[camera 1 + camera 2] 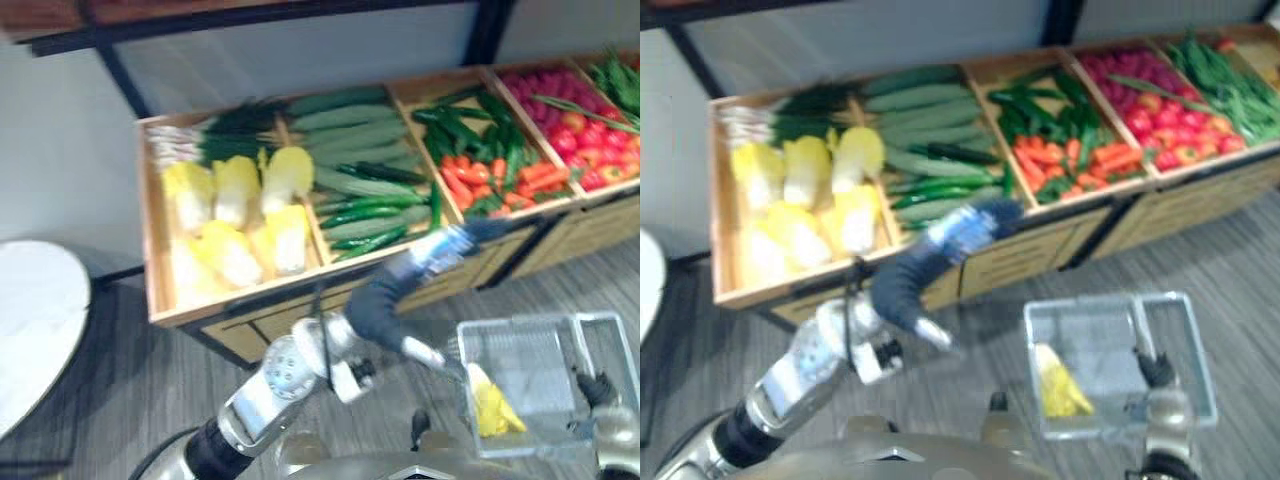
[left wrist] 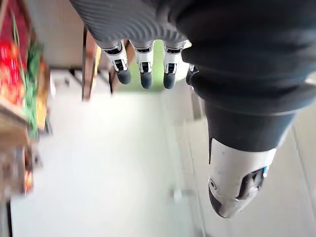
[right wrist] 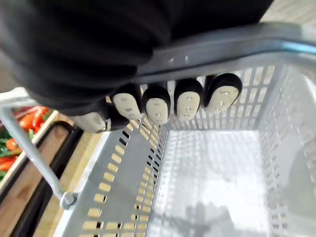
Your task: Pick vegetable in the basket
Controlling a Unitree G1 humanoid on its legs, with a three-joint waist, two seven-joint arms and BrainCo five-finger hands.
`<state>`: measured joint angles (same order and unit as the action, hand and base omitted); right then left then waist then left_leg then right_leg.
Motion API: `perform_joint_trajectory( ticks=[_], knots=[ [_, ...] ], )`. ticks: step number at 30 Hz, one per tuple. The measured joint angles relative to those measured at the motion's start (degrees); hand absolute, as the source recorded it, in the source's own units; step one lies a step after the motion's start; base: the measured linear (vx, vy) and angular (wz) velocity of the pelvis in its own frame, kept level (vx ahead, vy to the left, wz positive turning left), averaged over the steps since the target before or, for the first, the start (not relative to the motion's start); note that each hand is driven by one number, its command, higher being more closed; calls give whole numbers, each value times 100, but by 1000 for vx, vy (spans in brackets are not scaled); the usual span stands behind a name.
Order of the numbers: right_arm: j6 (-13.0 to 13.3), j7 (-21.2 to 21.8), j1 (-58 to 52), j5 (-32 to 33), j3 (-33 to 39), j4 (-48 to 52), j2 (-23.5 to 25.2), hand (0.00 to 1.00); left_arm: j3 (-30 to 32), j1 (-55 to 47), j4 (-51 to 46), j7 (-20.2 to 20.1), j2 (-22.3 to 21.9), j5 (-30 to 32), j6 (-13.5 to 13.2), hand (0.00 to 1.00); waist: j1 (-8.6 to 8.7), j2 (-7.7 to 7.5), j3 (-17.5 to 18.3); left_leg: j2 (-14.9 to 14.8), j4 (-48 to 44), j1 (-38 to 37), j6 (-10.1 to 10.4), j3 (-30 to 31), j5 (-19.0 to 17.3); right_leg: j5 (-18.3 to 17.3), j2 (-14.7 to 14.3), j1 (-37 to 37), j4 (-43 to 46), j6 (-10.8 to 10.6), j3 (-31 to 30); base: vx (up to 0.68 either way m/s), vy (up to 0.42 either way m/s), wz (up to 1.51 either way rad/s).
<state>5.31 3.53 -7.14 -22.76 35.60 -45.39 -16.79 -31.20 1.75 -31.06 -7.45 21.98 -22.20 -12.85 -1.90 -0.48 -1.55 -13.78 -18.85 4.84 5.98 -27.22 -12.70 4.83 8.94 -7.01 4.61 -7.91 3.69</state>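
1. A long wooden stand (image 1: 153,240) runs beyond both hands. Its compartments hold yellow cabbages (image 1: 235,215), cucumbers (image 1: 355,150), peppers and carrots (image 1: 485,160), and tomatoes (image 1: 590,140).
2. A white round table (image 1: 30,310) stands well apart from the left hand, on its outer side.
3. A pale see-through basket (image 1: 515,322) hangs low in front of the stand, just beside the left hand and under the right hand.
4. The left hand (image 1: 378,302) is held between the stand's front edge and the basket. It is released: the fingers (image 2: 143,69) are straight, the thumb is spread away from them, and nothing lies in the palm.
5. The right hand (image 1: 598,390) is at the far side of the basket from the left hand. It is grasping the basket's handle (image 3: 222,47), with the fingers (image 3: 173,101) curled over the bar.
6. A yellow vegetable (image 1: 490,408) lies inside the basket, against the wall nearest the left hand. It is below that hand's thumb, touches neither hand, and is across the basket from the right hand.
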Motion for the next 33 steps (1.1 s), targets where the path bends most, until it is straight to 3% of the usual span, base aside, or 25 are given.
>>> perform_joint_trajectory(
  ticks=[2,4,9,11,16,20,22,27,33],
  knots=[
    [4,-207,-135,99,44,-238,236,100,705,-389,2,276,-175,298,-11,0,2,-68,18,189,280,10,-40,193,171,-46,106,83,-88,50,177,16,2,72],
    [34,-277,-298,98,150,-612,329,100,1879,-875,93,648,-634,959,-39,0,-12,-140,72,401,642,27,-60,424,399,-154,194,161,-262,66,369,31,-22,51],
    [19,-447,-333,317,574,-1508,491,100,3806,-1112,868,1382,-1316,2078,-11,0,-22,-234,176,611,1566,-60,-48,794,1079,-138,159,172,-414,30,726,38,-55,38],
    [-4,-468,-389,305,548,-1753,626,100,4547,-1101,1292,1908,-1574,2755,107,0,-15,-304,198,612,1975,-235,-53,906,1358,-133,72,242,-446,30,805,62,-60,23],
    [22,-578,-584,539,160,-1796,805,100,5686,-1121,2288,2682,-2063,3023,448,0,12,-386,260,600,2222,-399,-50,947,1462,-161,31,355,-470,63,871,29,-18,7],
    [27,-589,-778,593,-241,-1554,902,100,6540,-1141,2907,3120,-2189,3021,600,0,14,-397,284,580,2288,-500,-36,964,1459,-186,32,445,-482,77,917,-5,1,4],
    [35,-598,-828,596,-446,-1428,909,100,7131,-1165,3738,3417,-2193,3012,630,0,15,-388,310,560,2360,-517,-37,923,1471,-198,22,437,-473,81,935,-33,-15,-1],
    [53,-690,-938,801,-436,-1357,1095,100,8197,-1257,6615,3314,-2248,2091,754,0,22,-354,428,524,2453,-555,-3,884,1502,-242,-2,435,-576,129,979,0,0,0],
    [59,-775,-903,1053,-224,-1555,1095,100,8382,-1307,8567,2820,-2457,2114,941,0,48,-316,436,521,2457,-614,33,816,1477,-232,-72,428,-656,139,842,47,-8,-10]
  ],
)
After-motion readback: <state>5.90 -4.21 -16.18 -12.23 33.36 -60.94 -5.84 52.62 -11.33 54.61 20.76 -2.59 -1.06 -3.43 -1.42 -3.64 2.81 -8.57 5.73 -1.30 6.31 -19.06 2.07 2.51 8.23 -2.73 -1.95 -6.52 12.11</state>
